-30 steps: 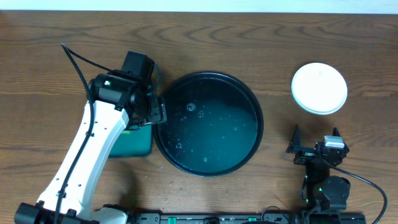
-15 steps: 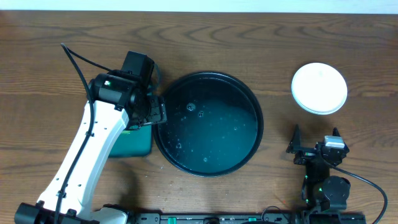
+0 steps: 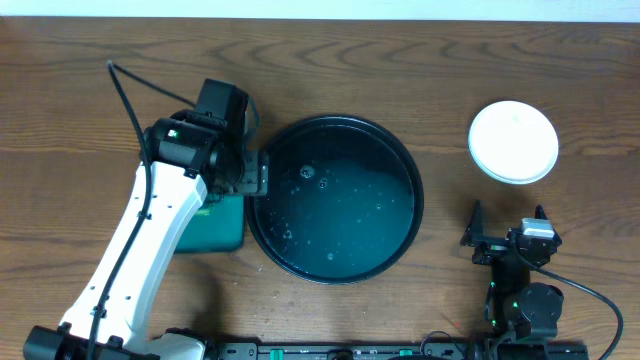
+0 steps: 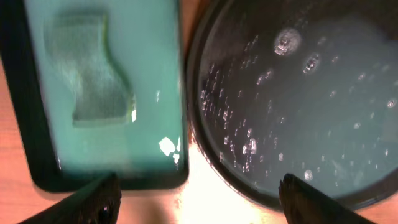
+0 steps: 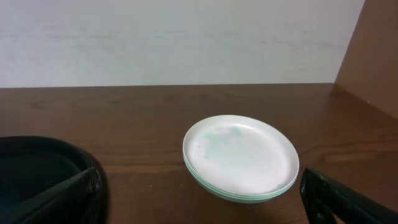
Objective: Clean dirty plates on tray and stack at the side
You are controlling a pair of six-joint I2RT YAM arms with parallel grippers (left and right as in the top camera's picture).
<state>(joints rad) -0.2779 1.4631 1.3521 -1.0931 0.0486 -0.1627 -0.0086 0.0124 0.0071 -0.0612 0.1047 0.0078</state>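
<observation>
The left gripper hangs with its jaws spread wide and nothing between them. It sits over the gap between the green rectangular tray with a black rim and the large round black tray. Compared with a second ago, this wrist has turned and edged slightly toward the back of the table, and its cable has swung with it. Nothing else has moved.

A green sponge lies loose in the green rectangular tray. The black tray holds only droplets and bubbles, and no plate.

The right gripper is parked near the front edge of the brown wooden table. It too is wide open and empty, just as before.

The small round white-to-pale-mint plates sit stacked on the table, well to the right of the black tray. The top one shows a faint mint patch; whether that is residue or its own tint cannot be told.

With the sponge released and every plate off the tray, the task looks essentially complete, and the small wrist movement reads as the start of a retreat.

No brand, label or writing can be read in any view.
</observation>
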